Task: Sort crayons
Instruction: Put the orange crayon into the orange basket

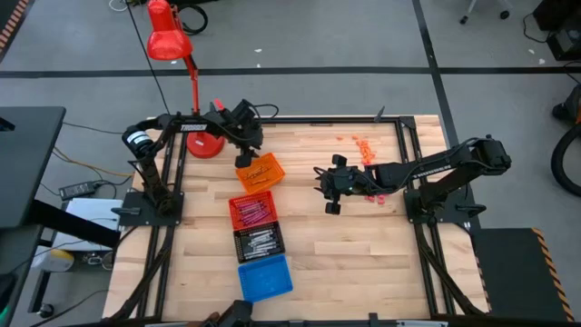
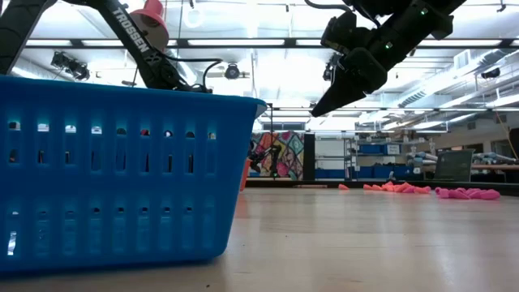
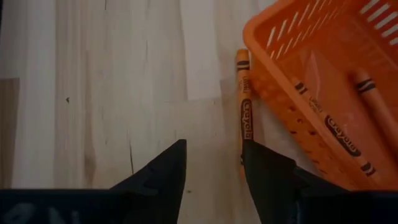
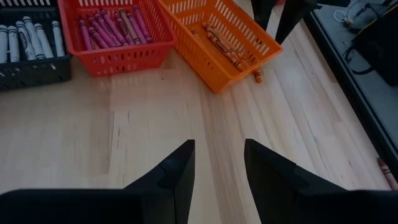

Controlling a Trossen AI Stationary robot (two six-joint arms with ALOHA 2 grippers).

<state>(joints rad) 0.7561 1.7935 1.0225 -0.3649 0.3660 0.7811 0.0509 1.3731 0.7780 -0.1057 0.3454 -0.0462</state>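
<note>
My left gripper point(image 3: 213, 163) sits just beside the orange tray point(image 1: 260, 172), on its lamp-side edge. Fingers are apart, nothing between them. One orange crayon point(image 3: 244, 106) lies on the table point(image 1: 363, 254) right below me, outside the orange tray and at an angle to its wall, touching or nearly touching it; can't tell which. Its far end is at the tray corner, its near end runs under my fingertip point(image 3: 264, 163). From the right wrist view the same stray crayon shows at the tray's outer corner, beneath my left fingers.

Inside the orange tray: several orange crayons, at least two visible close up, lying along the floor.

My right gripper point(image 4: 217, 165) hangs above bare table, on the opposite side of the orange tray from the left one and well apart from it. Fingers spread, holding nothing.

Other trays run in a column away from the orange tray: red tray point(image 1: 251, 211) next, with magenta crayons point(image 4: 106, 28) laid roughly parallel; then black tray point(image 1: 259, 242) with grey-white crayons point(image 4: 31, 34); blue tray point(image 1: 265, 277) last, contents not discernible.

Small lumpy pieces: a loose orange cluster well apart from the orange tray, past my right gripper toward the far table edge, plus a few pinkish ones point(image 1: 377, 197) by the right arm. The low view shows both groups lying flat on the table.

Red lamp point(image 1: 205, 141) base stands just beyond the orange tray, near my left arm.
</note>
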